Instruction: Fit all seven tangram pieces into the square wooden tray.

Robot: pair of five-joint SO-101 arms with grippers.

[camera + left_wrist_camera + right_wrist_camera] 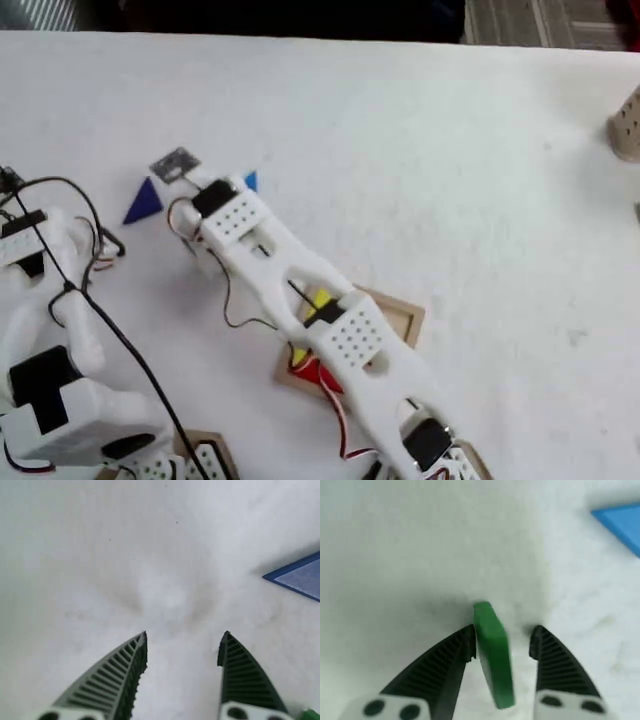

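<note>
Right wrist view: green piece within gripper

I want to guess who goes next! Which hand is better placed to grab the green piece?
Right. The right hand has the green piece between its open fingers; the left hand hangs open over bare table.

One wooden tray, two blue pieces, one green piece, one red piece, two arms.

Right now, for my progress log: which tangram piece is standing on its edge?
The green piece, on its edge between the open fingers of the right hand; the blue piece beyond it lies flat.
</note>
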